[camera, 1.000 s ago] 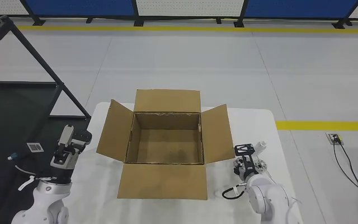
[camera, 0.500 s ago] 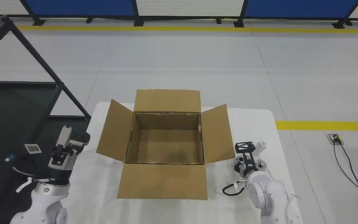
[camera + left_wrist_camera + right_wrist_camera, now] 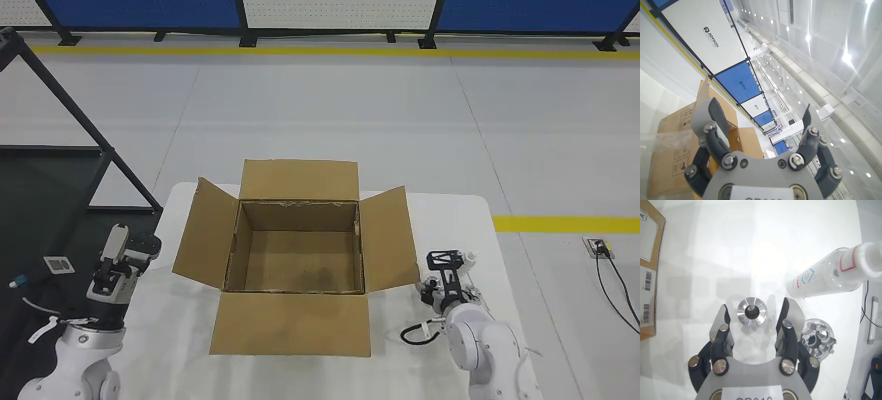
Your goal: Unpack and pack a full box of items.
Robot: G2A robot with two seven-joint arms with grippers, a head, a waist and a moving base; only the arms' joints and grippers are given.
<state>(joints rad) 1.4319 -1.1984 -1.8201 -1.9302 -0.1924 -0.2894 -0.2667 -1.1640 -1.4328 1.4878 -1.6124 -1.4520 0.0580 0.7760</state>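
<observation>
The right gripper (image 3: 754,305) holds its fingers (image 3: 784,308) spread either side of a shiny metal cone (image 3: 752,314) (hole through its middle) on the white table (image 3: 734,247). A grey toothed casting (image 3: 817,340) sits just beside one finger, and a white bottle (image 3: 821,277) lies farther off.

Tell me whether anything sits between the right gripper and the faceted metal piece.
Nothing visible. The faceted metal piece sits framed by the open right gripper; the white tube and toothed part lie aside.

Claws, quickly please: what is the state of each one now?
Left claw: open, holding nothing.
Right claw: open, holding nothing, aimed at a metal cone.
</observation>
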